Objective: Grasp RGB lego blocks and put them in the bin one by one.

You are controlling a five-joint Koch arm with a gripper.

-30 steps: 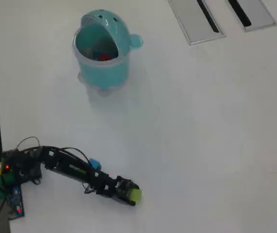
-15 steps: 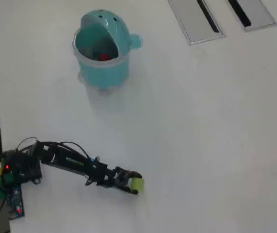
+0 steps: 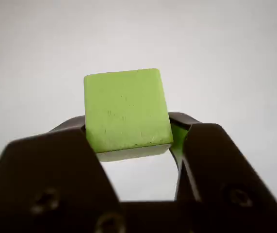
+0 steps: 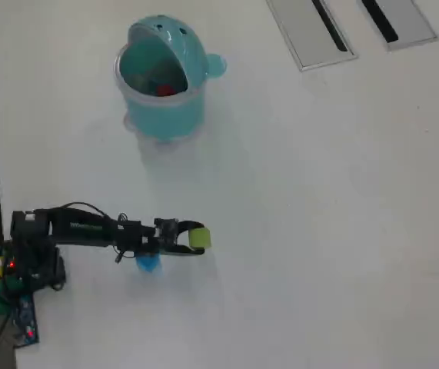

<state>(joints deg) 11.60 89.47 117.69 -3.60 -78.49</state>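
Jaws pinch the yellow-green block between their tips, now swung up from the lower table toward the bin ahead.

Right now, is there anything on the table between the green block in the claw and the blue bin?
No. In the overhead view, only bare white table separates the green block from the bin.

A yellow-green plastic cube is seen between black gripper jaws. A round light-teal plastic bin with dark dots on its lid is shown on a white table. Red is glimpsed inside the bin.
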